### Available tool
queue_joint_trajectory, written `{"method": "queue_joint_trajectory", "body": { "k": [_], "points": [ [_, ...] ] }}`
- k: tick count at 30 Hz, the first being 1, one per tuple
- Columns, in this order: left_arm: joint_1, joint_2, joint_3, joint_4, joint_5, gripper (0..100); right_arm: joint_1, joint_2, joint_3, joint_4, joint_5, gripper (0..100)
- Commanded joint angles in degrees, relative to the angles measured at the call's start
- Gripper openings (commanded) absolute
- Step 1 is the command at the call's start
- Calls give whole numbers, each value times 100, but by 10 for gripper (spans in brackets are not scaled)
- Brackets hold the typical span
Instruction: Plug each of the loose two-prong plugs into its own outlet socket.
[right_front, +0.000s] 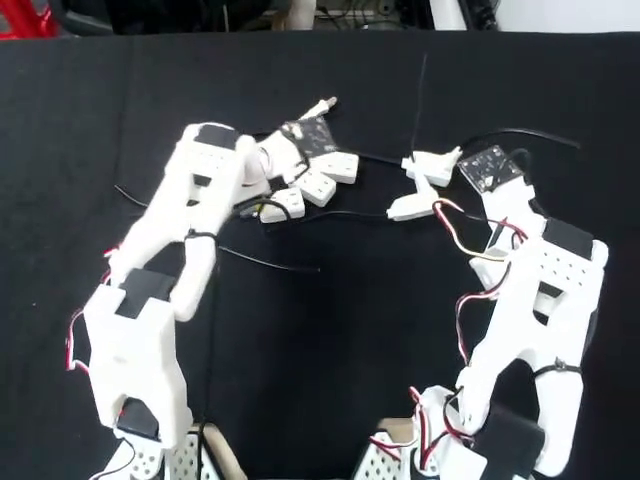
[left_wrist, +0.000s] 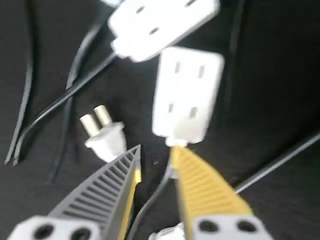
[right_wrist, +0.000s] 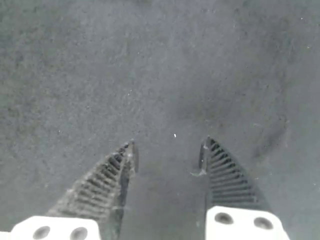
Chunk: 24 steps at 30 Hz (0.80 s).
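My left fingers (left_wrist: 200, 190), parted, straddle the black cord (left_wrist: 150, 200) of a white plastic outlet block (left_wrist: 187, 95). Next, probably: grasp the white two-prong plug (left_wrist: 102, 132) just beside. My right fingers (right_wrist: 227, 175) hang released over the black worktop (right_wrist: 150, 60).

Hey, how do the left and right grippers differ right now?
The left gripper hangs over an outlet socket and a loose plug; the right gripper hangs over bare black cloth. A black cord runs between the left jaws; nothing lies between the right jaws. The left jaws stand closer together than the right. Both are open.
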<state>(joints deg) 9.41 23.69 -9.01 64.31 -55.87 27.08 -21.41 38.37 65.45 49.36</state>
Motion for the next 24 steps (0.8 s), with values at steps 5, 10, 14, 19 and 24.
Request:
{"method": "queue_joint_trajectory", "body": {
  "k": [5, 10, 14, 19, 24],
  "points": [
    [-127, -193, -22, 70, -1213, 269, 44, -251, -31, -123, 26, 198],
    [-101, -97, -75, -62, -1767, 319, 44, -242, 251, -607, 26, 198],
    [-110, 510, -180, -580, -1776, 318, 44, -242, 391, -782, 35, 198],
    [-207, 1196, -813, -308, -1741, 241, 44, -242, 391, -782, 35, 198],
    [-207, 1240, -1464, 545, -1292, 32, 44, -233, 400, -782, 35, 198]
  ]
}}
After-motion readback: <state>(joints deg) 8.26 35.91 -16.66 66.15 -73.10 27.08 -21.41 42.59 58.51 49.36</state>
